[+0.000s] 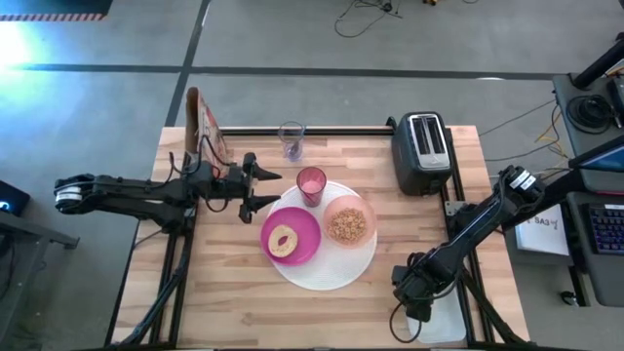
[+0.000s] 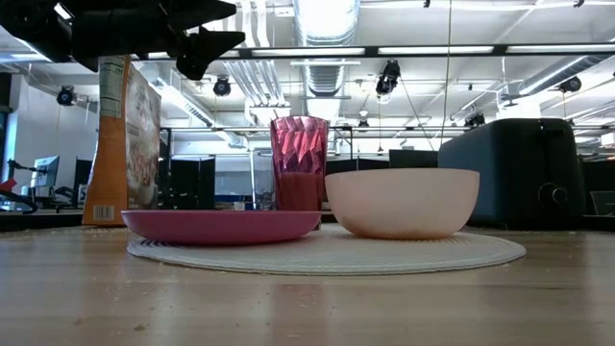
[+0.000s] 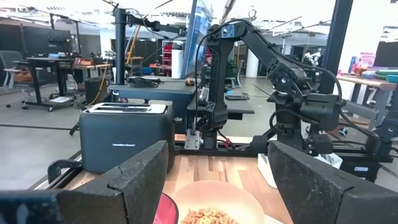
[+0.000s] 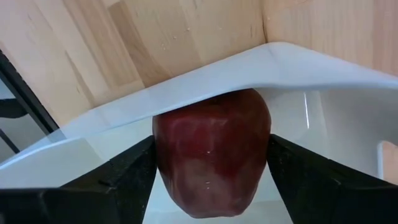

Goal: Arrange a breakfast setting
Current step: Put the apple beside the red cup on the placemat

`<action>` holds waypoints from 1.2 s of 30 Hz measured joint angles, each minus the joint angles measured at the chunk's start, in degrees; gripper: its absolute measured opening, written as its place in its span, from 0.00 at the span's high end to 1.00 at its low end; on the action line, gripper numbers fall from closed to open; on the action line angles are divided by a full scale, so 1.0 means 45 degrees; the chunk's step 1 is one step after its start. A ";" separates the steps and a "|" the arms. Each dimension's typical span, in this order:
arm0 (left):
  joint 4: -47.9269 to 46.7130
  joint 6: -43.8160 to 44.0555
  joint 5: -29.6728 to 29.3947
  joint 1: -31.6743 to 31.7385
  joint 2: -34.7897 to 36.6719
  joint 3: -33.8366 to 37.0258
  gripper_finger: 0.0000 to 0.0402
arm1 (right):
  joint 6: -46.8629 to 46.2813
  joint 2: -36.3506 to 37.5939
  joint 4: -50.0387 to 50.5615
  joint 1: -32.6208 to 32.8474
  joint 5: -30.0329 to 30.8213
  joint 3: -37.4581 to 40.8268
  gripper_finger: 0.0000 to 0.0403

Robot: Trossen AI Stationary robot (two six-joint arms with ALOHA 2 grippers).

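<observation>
Reaching down at the table's near right corner, the right gripper (image 4: 211, 180) had its dark fingers spread on either side of a dark red round fruit (image 4: 211, 158) lying in a shallow white tray (image 4: 311, 68), not visibly clamped. Fetching the fruit looked like the step in hand; next, close, lift, carry toward the big round white placemat (image 1: 322, 273). The left gripper (image 1: 261, 189) hung open beside the pink faceted tumbler (image 1: 311, 184).

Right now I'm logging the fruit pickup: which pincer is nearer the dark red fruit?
Right. The right pincer straddles the dark red fruit in a white bin at the table's near-right corner; the left pincer hovers across the table by the pink tumbler.
</observation>
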State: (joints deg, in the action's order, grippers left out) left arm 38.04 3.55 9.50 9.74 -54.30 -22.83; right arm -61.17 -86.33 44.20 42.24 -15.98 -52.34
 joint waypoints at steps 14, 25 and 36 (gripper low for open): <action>0.0024 0.0000 -0.0015 0.0003 0.0004 0.0000 0.35 | 0.0497 0.0005 -0.0142 -0.0015 -0.0325 0.0039 0.46; 0.0117 -0.0003 -0.0019 -0.0001 0.0005 0.0000 0.35 | 0.0541 0.0844 -0.0028 0.0005 -0.1224 -0.0281 0.46; 0.0121 -0.0002 -0.0024 0.0002 0.0005 0.0000 0.35 | -0.0238 0.3195 0.0099 0.0005 -0.1282 -0.0706 0.46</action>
State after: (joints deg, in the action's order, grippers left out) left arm 38.59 3.54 9.39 9.75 -54.28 -22.83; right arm -62.24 -71.96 44.64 42.26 -21.75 -55.51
